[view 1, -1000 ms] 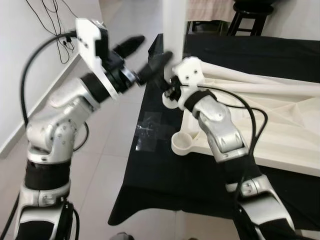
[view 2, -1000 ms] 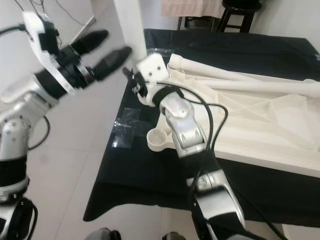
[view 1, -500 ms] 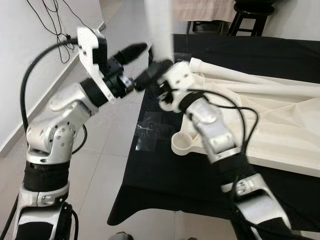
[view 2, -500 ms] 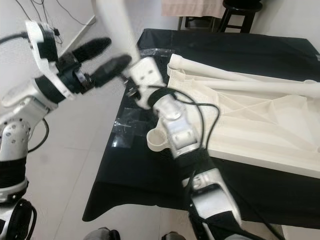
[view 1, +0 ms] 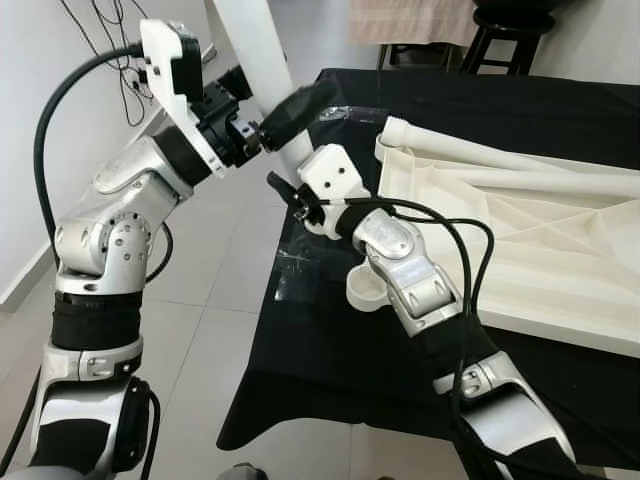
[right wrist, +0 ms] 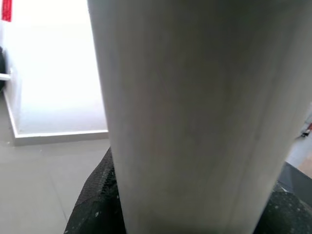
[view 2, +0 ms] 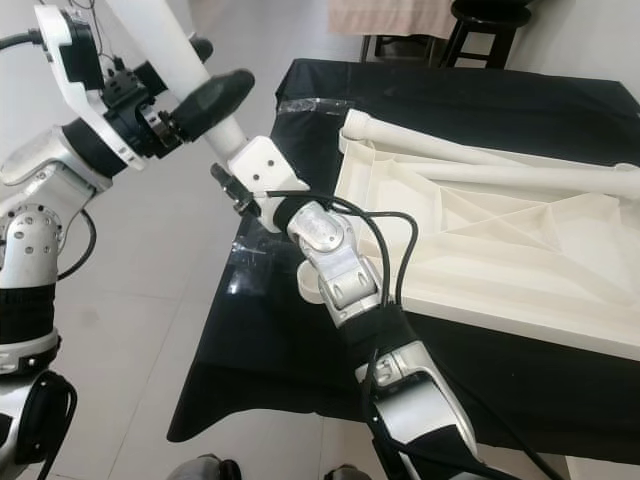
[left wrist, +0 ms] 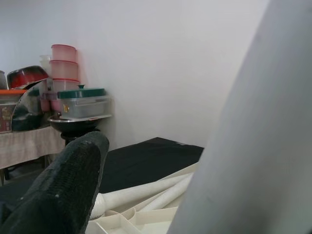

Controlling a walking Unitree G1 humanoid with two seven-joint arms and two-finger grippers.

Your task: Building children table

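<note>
A white table leg [view 1: 255, 40] slants up and to the left over the table's left edge. My right gripper [view 1: 288, 183] is shut on its lower end; in the right wrist view the leg [right wrist: 195, 97] sits between the black fingers [right wrist: 97, 204]. My left gripper [view 1: 283, 88] is open, with one finger on each side of the leg higher up. In the left wrist view a gap shows between one finger [left wrist: 63, 195] and the leg [left wrist: 253, 146]. The upturned white tabletop [view 1: 520, 250] lies on the black table, its round corner socket [view 1: 368, 290] just below my right forearm.
Two more white legs [view 1: 500, 160] lie along the tabletop's far side. A clear plastic wrap [view 1: 300, 265] lies on the black cloth [view 1: 300, 380] near its left edge. A black stool [view 1: 505, 30] stands behind the table. A wall with cables [view 1: 90, 30] is on my left.
The right gripper has swung the leg from upright to a leftward slant and carried it left. The left gripper, apart from the leg before, now straddles it.
</note>
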